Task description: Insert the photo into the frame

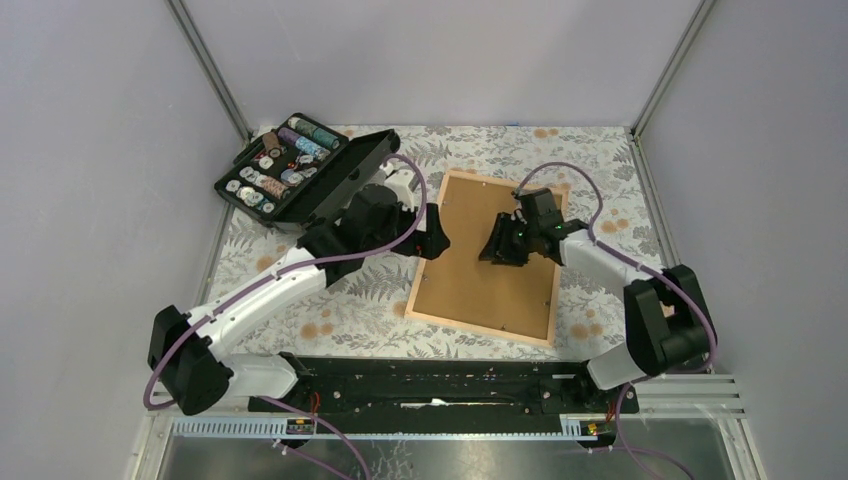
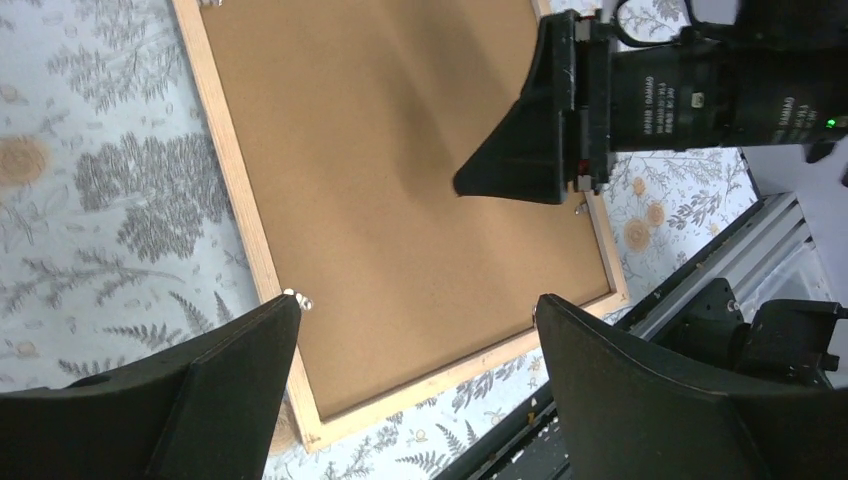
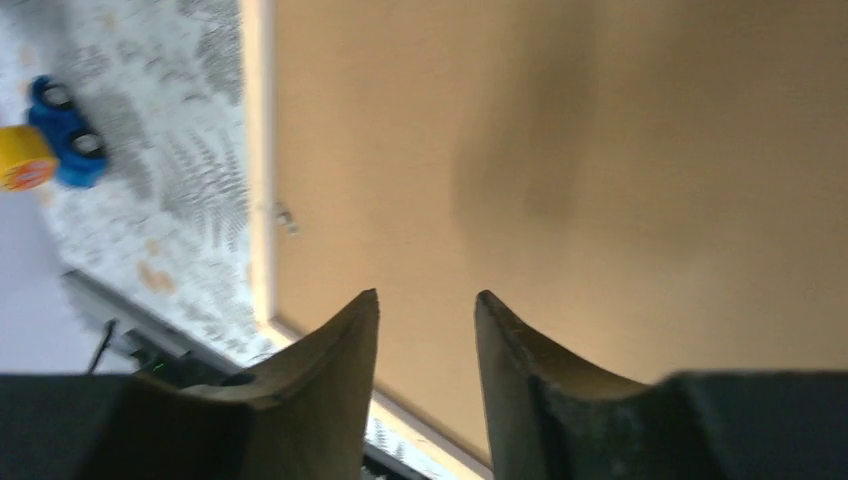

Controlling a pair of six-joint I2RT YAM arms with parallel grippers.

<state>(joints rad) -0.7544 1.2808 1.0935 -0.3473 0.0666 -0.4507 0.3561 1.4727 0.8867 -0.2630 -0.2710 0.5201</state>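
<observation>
The frame (image 1: 478,328) lay at picture centre, filled by its brown backing board (image 1: 465,280). The left gripper (image 1: 432,243) hung at its left edge, jaws wide apart. The right gripper (image 1: 497,250) hovered over the board, jaws slightly apart and empty.

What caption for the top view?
Right gripper above the brown backing board in the frame; left gripper open at its edge.
</observation>
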